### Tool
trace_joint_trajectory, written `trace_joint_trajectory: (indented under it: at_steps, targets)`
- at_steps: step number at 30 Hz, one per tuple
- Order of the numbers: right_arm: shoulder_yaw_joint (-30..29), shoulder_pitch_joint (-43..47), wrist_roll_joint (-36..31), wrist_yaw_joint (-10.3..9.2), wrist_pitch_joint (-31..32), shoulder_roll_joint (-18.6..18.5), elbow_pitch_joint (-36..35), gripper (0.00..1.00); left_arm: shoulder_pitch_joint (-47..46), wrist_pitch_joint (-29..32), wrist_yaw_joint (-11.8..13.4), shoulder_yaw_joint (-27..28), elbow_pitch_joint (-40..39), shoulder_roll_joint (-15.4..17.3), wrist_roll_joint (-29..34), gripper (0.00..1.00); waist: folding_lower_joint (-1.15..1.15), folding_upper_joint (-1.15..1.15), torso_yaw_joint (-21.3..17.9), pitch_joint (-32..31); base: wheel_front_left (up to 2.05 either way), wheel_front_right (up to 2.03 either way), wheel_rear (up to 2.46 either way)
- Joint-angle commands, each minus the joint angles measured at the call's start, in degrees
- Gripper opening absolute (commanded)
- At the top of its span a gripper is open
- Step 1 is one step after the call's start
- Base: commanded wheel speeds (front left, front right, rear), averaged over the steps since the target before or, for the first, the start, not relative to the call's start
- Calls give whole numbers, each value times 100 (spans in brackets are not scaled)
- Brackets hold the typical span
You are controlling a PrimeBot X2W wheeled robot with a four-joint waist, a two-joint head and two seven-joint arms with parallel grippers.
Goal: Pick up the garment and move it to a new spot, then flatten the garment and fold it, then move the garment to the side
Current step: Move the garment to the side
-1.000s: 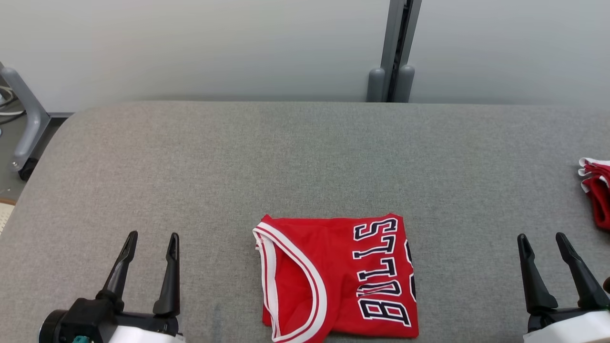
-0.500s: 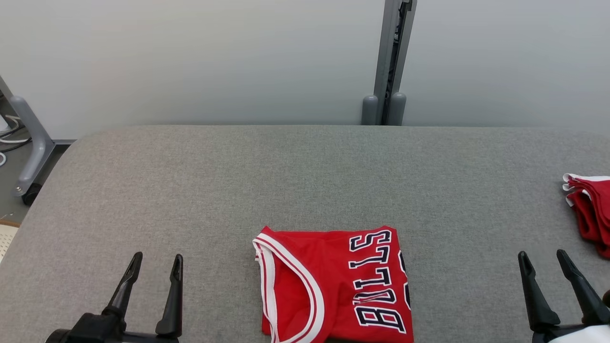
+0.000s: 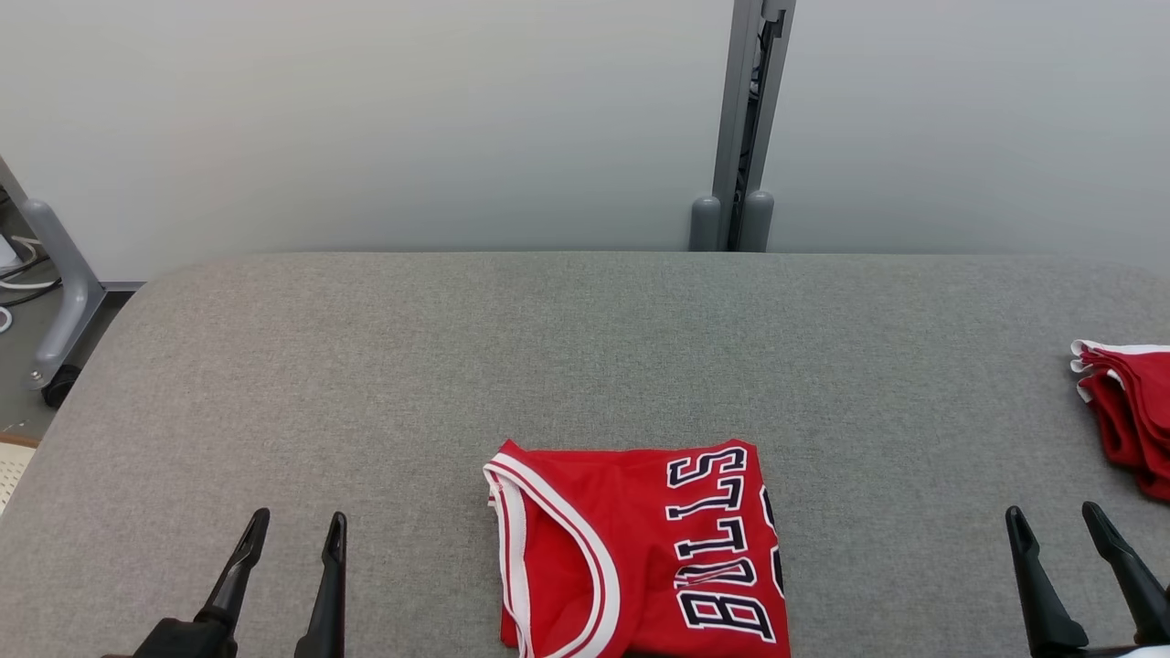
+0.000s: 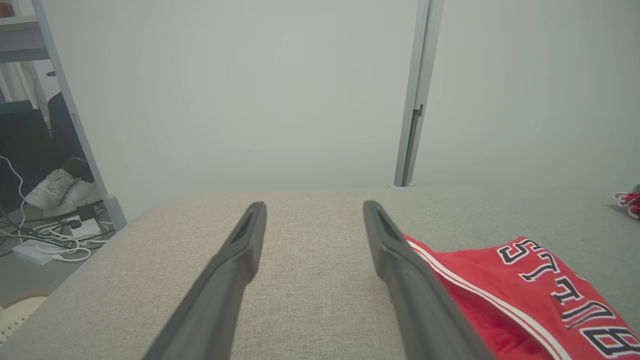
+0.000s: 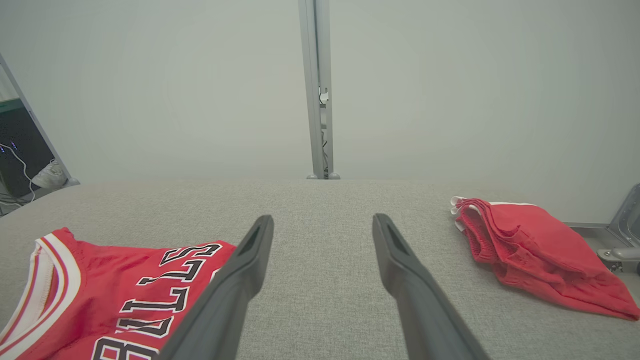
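one wide grey cloth-covered table [image 3: 585, 347] spreads across the head view, with a pale wall [image 3: 366, 119] behind it and a grey upright post [image 3: 745, 119] standing at the far edge. the red jersey [image 3: 640, 557] lies folded into a rough rectangle at the near middle of the table, between the two grippers and apart from both. its white-trimmed opening faces the robot's left, and its dark "bulls" lettering runs sideways along the right part. a second red garment [image 3: 1129, 420] with white edging sits bunched at the far right of the table, well apart from the jersey. the left gripper [image 3: 299, 518] hangs over bare table near the front left, fingers spread and holding nothing. the right gripper [image 3: 1051, 512] hangs at the front right, between the jersey and the bunched garment, its fingers spread as well and empty. off the table's left end, the left wrist view shows white shoes [image 4: 60, 187] and white cables [image 4: 50, 240] on the floor.
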Motion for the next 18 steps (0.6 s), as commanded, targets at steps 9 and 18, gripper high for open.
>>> trace_joint_trajectory:
  at_steps: [9,18]
  targets:
    - [-51,36,-61,-2,47,15,-127,100,24,47,66,-17,-49,60,-45,100,0,0,-7,51,0,0,0]
    - [-55,10,-93,-2,4,42,-162,100,6,74,124,-21,-59,81,-95,100,0,0,-10,76,0,0,0]
